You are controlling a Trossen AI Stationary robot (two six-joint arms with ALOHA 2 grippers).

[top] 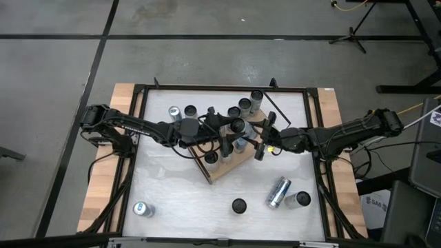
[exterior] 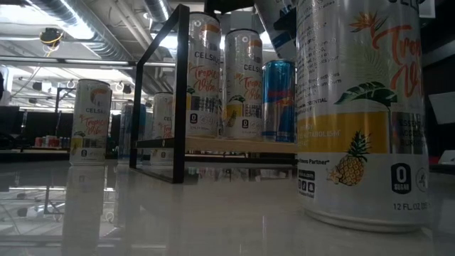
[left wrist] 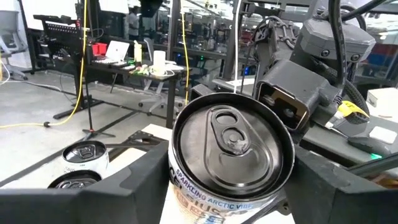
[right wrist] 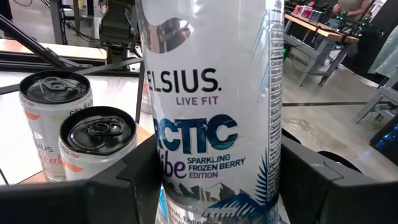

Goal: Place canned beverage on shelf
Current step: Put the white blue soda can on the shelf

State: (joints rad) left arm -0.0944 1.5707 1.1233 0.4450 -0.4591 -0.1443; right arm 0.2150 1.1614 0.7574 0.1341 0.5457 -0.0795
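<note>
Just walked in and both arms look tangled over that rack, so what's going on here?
Both arms meet over the shelf at mid-table. Each wrist view shows a Celsius Arctic Vibe can between that arm's fingers, so the left end effector and right end effector seem to be gripping one can, perhaps a handover. Several cans already stand on the shelf; others are scattered on the table.

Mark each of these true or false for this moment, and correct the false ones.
1. The right gripper holds a Celsius Arctic Vibe can. True.
2. The shelf is bare. False: several cans stand on it, a blue can among them.
3. A silver-blue can lies on its side on the table. True.
4. The left gripper waits beyond the table's edge. False: it is over the shelf, close to the right gripper.
</note>
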